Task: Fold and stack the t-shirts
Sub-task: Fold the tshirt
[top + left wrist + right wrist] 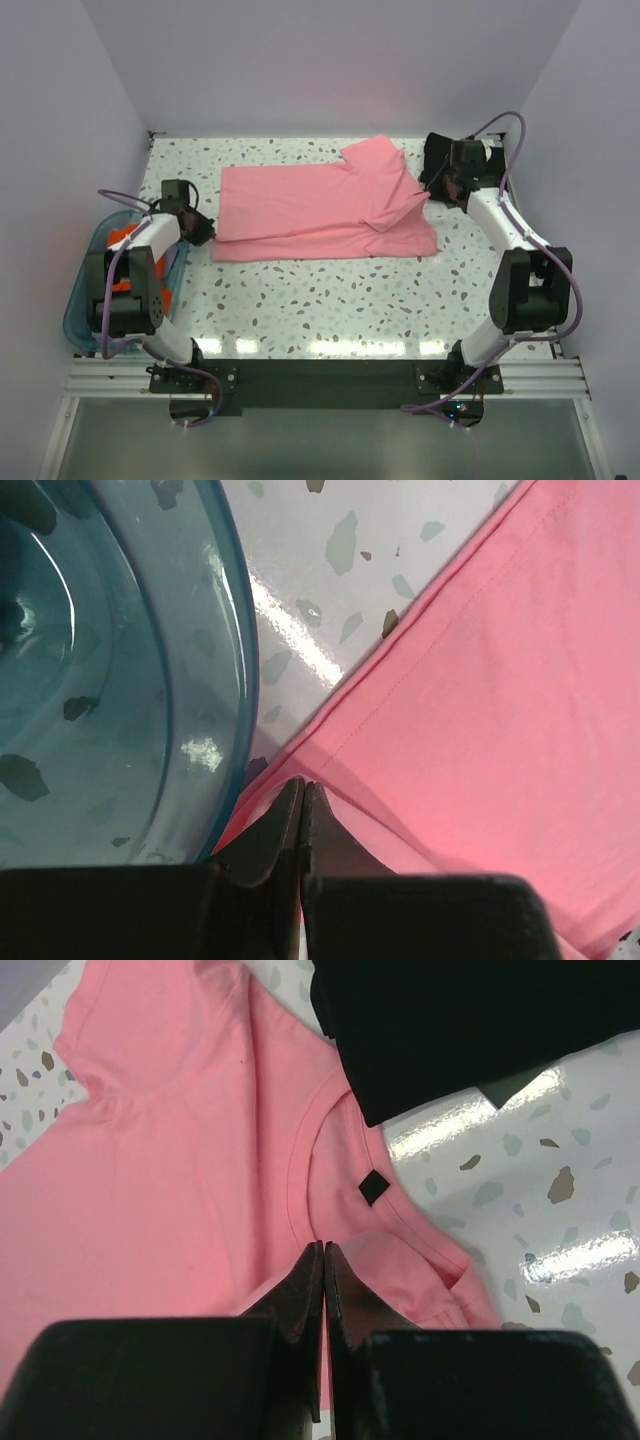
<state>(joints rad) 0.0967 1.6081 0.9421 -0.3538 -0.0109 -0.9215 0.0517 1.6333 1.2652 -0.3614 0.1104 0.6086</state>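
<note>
Overhead, we see the salmon-pink t-shirt [310, 210] lying flat across the middle of the speckled table [330, 300], its long side running from 9 o'clock to 3 o'clock. One sleeve sticks out from the body toward 1 o'clock.

The left gripper [200, 228] sits at the shirt's 9 o'clock end, low on the table. From its wrist camera we see the fingers [285, 825] pressed together with no gap, and the corner of the pink hem caught at their tips. A crease runs away from them toward 4 o'clock. At 9 o'clock in that view, the curved wall of the translucent blue tub [215, 680] stands just beside the cloth.

The right gripper [443, 188] is at the shirt's 3 o'clock end, by the neck. Its fingers [300, 1300] are likewise closed tight, nipping the pink cloth just below the collar, where a small bunch of fabric rises at their 3 o'clock side. The dark neck label [372, 1187] lies just beyond the tips, toward 1 o'clock.

The black t-shirt [470, 1020] lies at 1 o'clock of that label, its edge lapping over the pink collar. Overhead it sits at the table's 2 o'clock corner, partly hidden by the right arm. The tub holds an orange item [125, 238] at the table's 8 o'clock side.
</note>
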